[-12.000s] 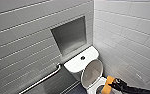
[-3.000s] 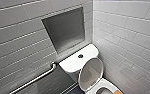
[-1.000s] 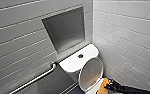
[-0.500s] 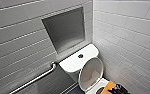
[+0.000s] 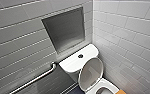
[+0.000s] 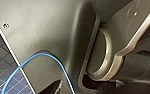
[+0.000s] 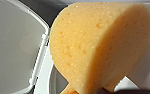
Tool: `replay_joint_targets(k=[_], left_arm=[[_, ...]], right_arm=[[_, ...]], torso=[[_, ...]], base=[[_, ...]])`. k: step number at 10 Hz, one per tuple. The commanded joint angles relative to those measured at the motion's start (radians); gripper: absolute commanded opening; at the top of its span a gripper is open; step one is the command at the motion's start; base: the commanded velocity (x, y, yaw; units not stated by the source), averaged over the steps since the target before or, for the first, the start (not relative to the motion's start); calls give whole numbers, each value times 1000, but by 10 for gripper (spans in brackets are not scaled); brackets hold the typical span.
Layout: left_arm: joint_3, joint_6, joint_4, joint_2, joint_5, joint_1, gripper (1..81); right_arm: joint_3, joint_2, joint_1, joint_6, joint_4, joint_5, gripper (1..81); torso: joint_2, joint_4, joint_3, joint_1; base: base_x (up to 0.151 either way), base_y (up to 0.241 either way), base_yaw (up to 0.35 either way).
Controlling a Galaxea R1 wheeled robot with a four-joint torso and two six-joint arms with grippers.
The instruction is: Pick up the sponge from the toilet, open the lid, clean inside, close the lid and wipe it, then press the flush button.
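The right gripper had its fingers closed on the sponge, pinching it at its lower end. Only a dark sliver of the gripper itself showed beneath the block. The sponge was orange-yellow and pitted with small holes, and it bowed into a rounded curve above the pinch. It hung clear of the toilet, touching nothing but the gripper.

Just left of the sponge in the right wrist view stood the lid, raised, with its smooth pale inner face and hinge edge turned toward the camera. The white rim of the bowl ran below and beside the sponge.

From the head view, the toilet sat in the corner of the room with its lid up and leaning back toward the cistern. The flush button, small, round and dark, lay in the middle of the cistern top, untouched. A patch of the same orange showed at the lower edge, just beside the bowl.

Above the cistern a grey recess was set into the tiled wall. A metal grab bar ran at a slant along the wall to the left of the toilet.

The left wrist view showed the robot's own grey shell, a thin blue cable looping across it, and a strip of dark tiled floor.
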Motion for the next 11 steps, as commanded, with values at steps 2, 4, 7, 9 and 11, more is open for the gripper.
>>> replay_joint_targets(k=[2,4,7,9,11], left_arm=[[-1,6,-2,-2,84,9,811],[-1,6,-2,-3,86,7,811],[-1,6,0,-5,86,10,811],[-1,6,0,-2,86,13,811],[-1,6,0,-2,86,13,811]], right_arm=[[22,-22,-18,2,26,78,10],[29,-19,-122,2,39,183,10],[36,-14,-218,2,58,292,10],[55,-15,-254,2,61,325,10],[82,-28,-313,1,61,378,10]], torso=[[0,0,0,0],[0,0,0,0],[0,0,0,0],[0,0,0,0],[0,0,0,0]], base=[[0,0,0],[0,0,0],[0,0,0],[0,0,0],[0,0,0]])
